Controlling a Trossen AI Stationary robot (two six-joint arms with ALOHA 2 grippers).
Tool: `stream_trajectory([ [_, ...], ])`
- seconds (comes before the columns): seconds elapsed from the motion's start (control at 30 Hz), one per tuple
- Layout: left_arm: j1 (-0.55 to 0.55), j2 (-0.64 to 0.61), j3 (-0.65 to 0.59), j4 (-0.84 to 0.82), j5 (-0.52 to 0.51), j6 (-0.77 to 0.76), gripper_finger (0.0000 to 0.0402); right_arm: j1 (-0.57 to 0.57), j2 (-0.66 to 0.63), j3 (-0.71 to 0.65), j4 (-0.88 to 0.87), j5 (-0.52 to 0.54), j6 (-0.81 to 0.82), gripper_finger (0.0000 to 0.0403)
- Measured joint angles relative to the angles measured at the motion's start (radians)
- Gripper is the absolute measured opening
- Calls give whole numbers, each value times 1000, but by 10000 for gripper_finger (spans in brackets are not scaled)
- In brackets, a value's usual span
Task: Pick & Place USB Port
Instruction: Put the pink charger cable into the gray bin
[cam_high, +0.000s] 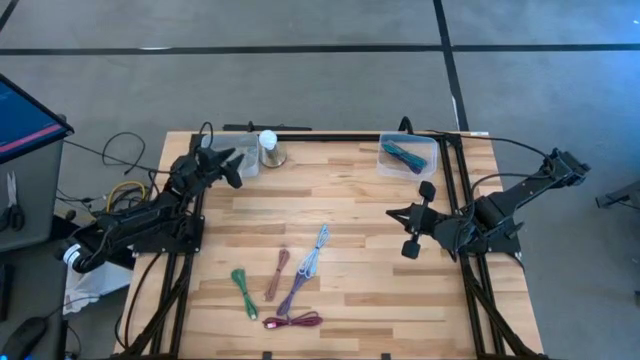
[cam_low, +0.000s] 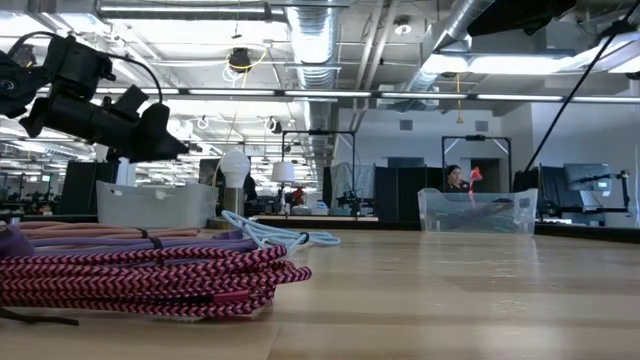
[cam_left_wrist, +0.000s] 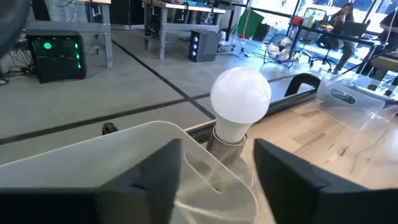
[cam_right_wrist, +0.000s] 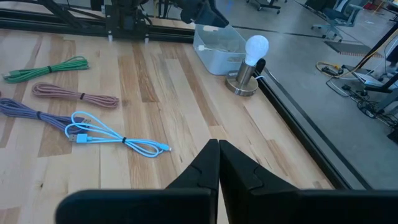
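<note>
Several bundled USB cables lie on the near half of the wooden table: green (cam_high: 243, 292), salmon (cam_high: 277, 273), purple (cam_high: 295, 290), light blue (cam_high: 315, 250) and magenta (cam_high: 293, 321). The right wrist view shows the light blue one (cam_right_wrist: 118, 138) and the green one (cam_right_wrist: 46, 68). My left gripper (cam_left_wrist: 217, 180) is open above the clear bin (cam_high: 250, 162) at the far left, holding nothing. My right gripper (cam_right_wrist: 218, 155) hovers shut and empty over the table's right part (cam_high: 400, 215). A second clear bin (cam_high: 408, 155) at the far right holds teal cables.
A white light bulb on a metal base (cam_high: 268, 148) stands just right of the left bin (cam_left_wrist: 124, 149), close to my left gripper. Black rails run along the table's far, left and right edges. Bare wood lies between the cables and the bins.
</note>
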Motion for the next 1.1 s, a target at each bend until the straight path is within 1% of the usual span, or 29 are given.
stream_trajectory([
  [0.1, 0, 0, 0, 0, -1, -2, 255, 0, 0, 0, 0, 0, 0, 0],
  [0.17, 0, 0, 0, 4, -2, -2, 277, 0, 0, 0, 0, 0, 0, 0],
  [0.23, 0, 0, 0, 7, -2, -1, 290, 0, 0, 0, 0, 0, 0, 0],
  [0.3, 0, 0, 0, 12, -2, -3, 295, 0, 0, 0, 0, -3, 0, 0],
  [0.37, 0, 0, 0, 21, 12, -28, 295, 0, 0, 0, 0, -14, 0, 0],
  [0.43, 1, 0, 0, 38, 53, -61, 292, 0, 0, 0, 0, -26, -2, 0],
  [0.57, 0, 0, 0, 123, 215, -101, 282, -1, 0, 0, 0, -32, -2, 0],
  [0.67, 0, 0, 0, 200, 338, -117, 272, -12, 0, 0, 0, -65, -2, 0],
  [0.77, 0, 0, 0, 264, 429, -123, 262, -24, 0, 0, 0, -107, -1, 0],
  [0.9, 0, 0, 0, 304, 482, -123, 252, -31, 0, 0, 0, -154, -1, 0],
  [1.1, 0, 0, 0, 318, 500, -144, 242, -32, 0, 0, 0, -154, 0, 0],
])
